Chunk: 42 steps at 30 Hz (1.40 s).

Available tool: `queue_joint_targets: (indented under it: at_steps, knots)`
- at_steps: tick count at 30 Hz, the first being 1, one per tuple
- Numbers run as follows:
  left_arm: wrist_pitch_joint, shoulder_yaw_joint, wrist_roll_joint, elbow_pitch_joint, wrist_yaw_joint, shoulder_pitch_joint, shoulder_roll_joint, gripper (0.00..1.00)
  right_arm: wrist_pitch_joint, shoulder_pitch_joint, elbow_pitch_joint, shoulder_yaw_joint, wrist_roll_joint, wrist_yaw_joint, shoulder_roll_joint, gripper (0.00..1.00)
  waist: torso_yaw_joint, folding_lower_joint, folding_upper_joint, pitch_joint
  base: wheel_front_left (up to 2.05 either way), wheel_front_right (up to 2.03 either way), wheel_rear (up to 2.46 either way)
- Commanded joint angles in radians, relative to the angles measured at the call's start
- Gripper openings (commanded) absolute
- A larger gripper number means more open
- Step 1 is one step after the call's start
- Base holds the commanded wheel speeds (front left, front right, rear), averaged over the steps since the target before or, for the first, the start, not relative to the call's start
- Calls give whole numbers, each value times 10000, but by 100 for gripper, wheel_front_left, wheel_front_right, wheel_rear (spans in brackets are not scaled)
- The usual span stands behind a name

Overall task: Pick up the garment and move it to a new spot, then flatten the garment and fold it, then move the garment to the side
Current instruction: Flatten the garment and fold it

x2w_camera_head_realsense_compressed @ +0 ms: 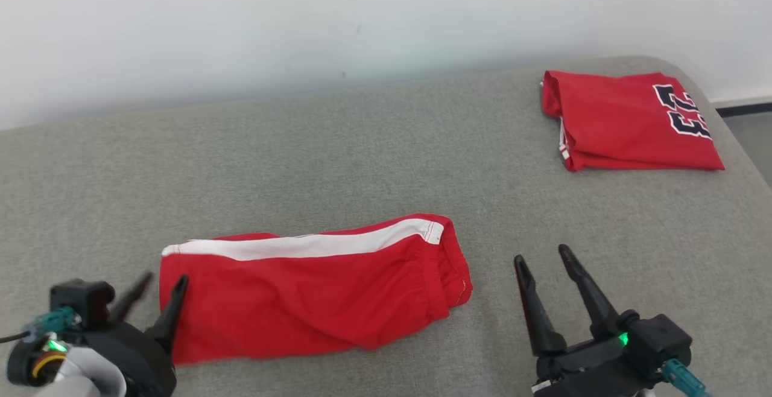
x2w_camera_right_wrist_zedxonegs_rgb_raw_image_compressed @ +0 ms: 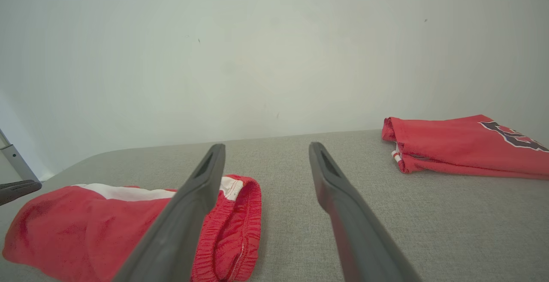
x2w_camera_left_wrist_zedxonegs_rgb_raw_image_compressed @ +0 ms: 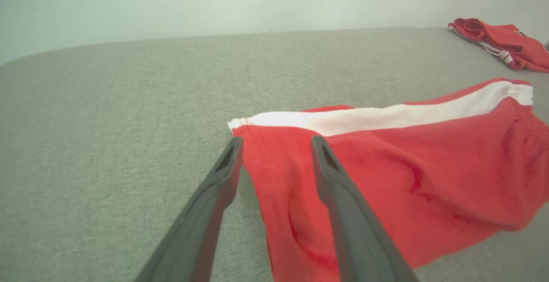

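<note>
Red knit shorts [x2w_camera_head_realsense_compressed: 313, 300] with a white side stripe and a gathered elastic waistband lie folded flat on the grey woven-fabric bench [x2w_camera_head_realsense_compressed: 362, 155], on the side nearest the robot. The left tool [x2w_camera_left_wrist_zedxonegs_rgb_raw_image_compressed: 276, 142] stands partly open, its fingers straddling the shorts' hem end and clamping nothing. The right tool [x2w_camera_head_realsense_compressed: 543, 255] is spread wide just beside the waistband end. At the far right lies a folded red jersey [x2w_camera_head_realsense_compressed: 627, 122] with navy, white-edged numerals, seemingly 23.

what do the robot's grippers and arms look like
The left gripper and right gripper each have two long tapering dark fingers, slotted near the tip, on a black body with a green light and teal plug. The left shows a black cable, orange ring and pale forearm.
</note>
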Motion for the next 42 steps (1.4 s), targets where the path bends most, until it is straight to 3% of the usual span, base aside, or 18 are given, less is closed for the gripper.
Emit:
queue_joint_targets:
  at_steps: [1, 7, 11, 21, 28, 34, 42]
  knots:
    - [-117, 156, 196, -42, 127, 161, 1, 100, -8, 40, -13, -60, -66, 4, -32, 100, 123, 2, 1, -130, 0, 0, 0]
    - [-274, 2349, 2152, -1270, 1253, 835, -316, 100, 31, 150, -134, -559, -75, 4, 41, 100, 420, 2, 1, -253, 0, 0, 0]
    - [-278, 4343, 3679, -2473, 1479, 1858, -835, 100, 57, 219, -204, -821, -88, 4, 117, 100, 608, 2, 1, -320, 0, 0, 0]
    - [-281, 7197, 6688, -3929, 1201, 4476, -2286, 100, 70, 454, -150, -1203, -107, 4, 392, 100, 923, 2, 1, -482, 0, 0, 0]
    - [-282, 8776, 7658, -4191, 782, 5745, -3597, 100, 97, 685, -52, -1348, -142, 4, 529, 100, 1104, 2, 1, -737, 0, 0, 0]
    - [-282, 8797, 8600, -3644, 49, 6171, -3760, 100, 292, 747, 51, -1342, -144, 4, 563, 100, 1188, 2, 1, -864, 0, 0, 0]
    - [-283, 8559, 9203, -3020, -265, 6326, -3856, 100, 678, 798, 168, -1371, -212, 4, 603, 100, 1217, 2, 1, -979, 0, 0, 0]
